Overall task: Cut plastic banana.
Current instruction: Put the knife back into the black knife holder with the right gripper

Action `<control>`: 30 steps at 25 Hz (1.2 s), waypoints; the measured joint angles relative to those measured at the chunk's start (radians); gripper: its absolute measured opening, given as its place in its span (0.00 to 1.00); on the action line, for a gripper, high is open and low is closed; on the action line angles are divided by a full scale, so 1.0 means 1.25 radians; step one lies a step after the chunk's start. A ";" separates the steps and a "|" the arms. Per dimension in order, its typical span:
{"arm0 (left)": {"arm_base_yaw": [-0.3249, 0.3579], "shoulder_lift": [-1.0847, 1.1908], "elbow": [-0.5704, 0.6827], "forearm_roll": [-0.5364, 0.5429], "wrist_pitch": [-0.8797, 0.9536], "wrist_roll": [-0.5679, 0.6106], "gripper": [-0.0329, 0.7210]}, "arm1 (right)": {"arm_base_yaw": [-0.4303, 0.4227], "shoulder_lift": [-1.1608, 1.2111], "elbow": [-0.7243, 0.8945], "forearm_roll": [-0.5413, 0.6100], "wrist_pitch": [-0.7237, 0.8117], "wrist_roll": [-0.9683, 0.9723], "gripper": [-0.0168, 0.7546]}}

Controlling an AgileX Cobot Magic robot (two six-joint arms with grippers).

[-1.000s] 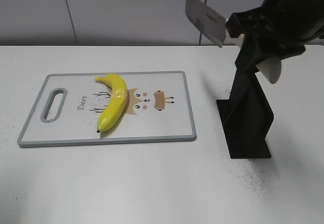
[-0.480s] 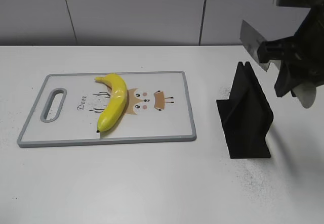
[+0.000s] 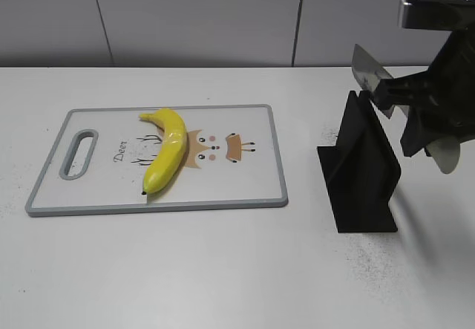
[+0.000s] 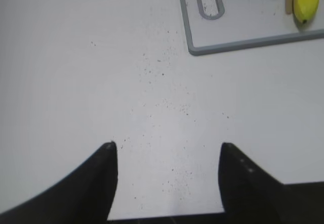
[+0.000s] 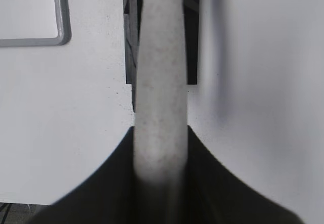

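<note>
You get bright, even light from above in all three views, and the white table [image 3: 223, 269] comes close to washing out. In the exterior view a soft shadow falls right of the black stand [image 3: 361, 169], and the banana [image 3: 166, 149] carries a small shine along its top. Focus there is fair, though the arm at the right edge is slightly smeared. In the left wrist view the far upper part is crisp, while the dark fingers [image 4: 101, 183] at the bottom are soft. In the right wrist view the pale handle [image 5: 159, 82] down the middle is blurred, worst near the bottom, with grey shadow to its right.
</note>
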 joint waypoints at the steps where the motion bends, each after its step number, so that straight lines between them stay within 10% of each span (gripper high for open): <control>1: 0.000 -0.033 0.010 0.000 -0.003 0.000 0.82 | 0.000 0.000 0.000 0.002 -0.001 0.000 0.23; 30: 0.000 -0.159 0.042 0.000 -0.067 0.000 0.80 | 0.000 0.003 0.011 0.031 -0.011 -0.041 0.23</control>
